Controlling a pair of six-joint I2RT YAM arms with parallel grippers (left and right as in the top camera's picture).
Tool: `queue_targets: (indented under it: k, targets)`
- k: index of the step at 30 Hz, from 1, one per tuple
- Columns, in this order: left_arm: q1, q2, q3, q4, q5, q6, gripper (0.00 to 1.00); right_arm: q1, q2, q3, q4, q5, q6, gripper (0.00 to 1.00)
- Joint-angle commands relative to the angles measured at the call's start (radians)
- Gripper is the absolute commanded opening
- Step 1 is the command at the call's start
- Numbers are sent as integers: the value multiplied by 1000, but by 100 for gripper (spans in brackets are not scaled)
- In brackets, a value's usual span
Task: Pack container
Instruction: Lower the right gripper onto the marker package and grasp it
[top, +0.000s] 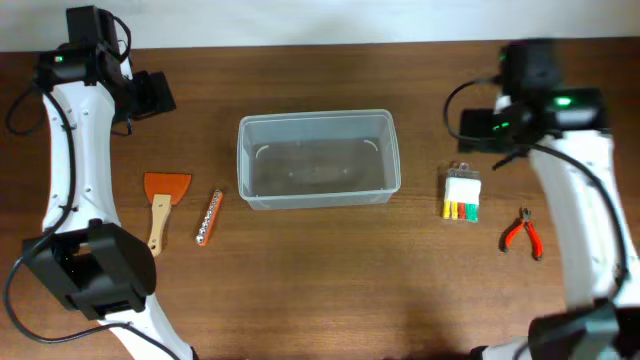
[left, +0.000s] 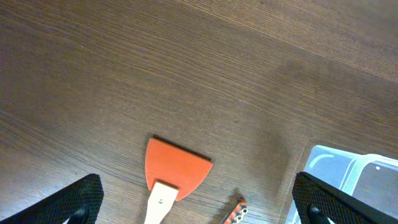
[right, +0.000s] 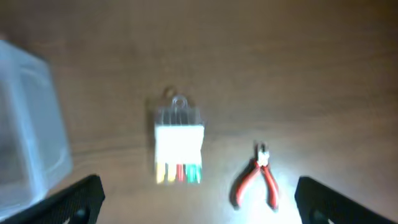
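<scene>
The clear plastic container (top: 318, 158) stands empty at the table's middle; its corner shows in the left wrist view (left: 354, 171) and its end in the right wrist view (right: 25, 124). An orange scraper with a wooden handle (top: 163, 203) (left: 171, 171) and an orange bit holder (top: 208, 217) (left: 235, 213) lie left of it. A white pack with coloured tips (top: 461, 194) (right: 178, 142) and red pliers (top: 522, 233) (right: 257, 180) lie right of it. My left gripper (left: 196, 214) hovers open above the scraper. My right gripper (right: 199, 214) hovers open above the pack and pliers. Both are empty.
The brown wooden table (top: 330, 290) carries everything. A white wall strip runs along the far edge (top: 300, 20). Both arm bases stand at the near corners.
</scene>
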Motion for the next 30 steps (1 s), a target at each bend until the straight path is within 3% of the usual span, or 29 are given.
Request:
queue_targets:
  k: [1,9,20,30]
  targets:
    - [2,-4,11,-1,-6,7,99,-48,-8,-109,97,-16,1,99]
    - [2,-4,11,-1,-6,7,99,-153,98,-133,113,-119,-58,99]
    - [2,-4,11,-1,-6,7,99,-140,213,-137,133,-164,-85,99]
    - [2,-4,11,-1,-6,7,99,-139,214,-257,192,-254,-134,99]
